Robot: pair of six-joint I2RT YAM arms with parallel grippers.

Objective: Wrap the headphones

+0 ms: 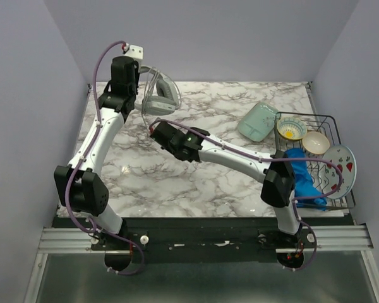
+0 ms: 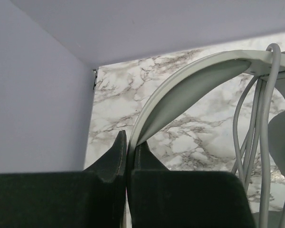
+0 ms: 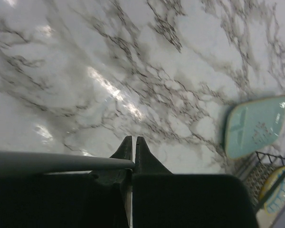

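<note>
The light grey headphones point(image 1: 161, 93) hang above the back left of the marble table point(image 1: 145, 170). My left gripper point(image 1: 141, 74) is shut on their curved headband point(image 2: 190, 80), which rises from between the black fingers point(image 2: 129, 142) and arcs to the right. Several turns of the thin grey cable point(image 2: 261, 123) hang over the headband's far end, beside an earcup point(image 2: 284, 137). My right gripper point(image 1: 155, 129) sits just below and in front of the headphones. It is shut on the cable point(image 3: 52, 161), which enters its jaws point(image 3: 134, 140) from the left.
A pale teal tray point(image 1: 258, 121) lies at the back right. A black wire dish rack point(image 1: 331, 123) holds bowls, a plate point(image 1: 338, 163) and a blue cloth point(image 1: 301, 173) along the right edge. Lavender walls close in the back and left, right beside the left arm.
</note>
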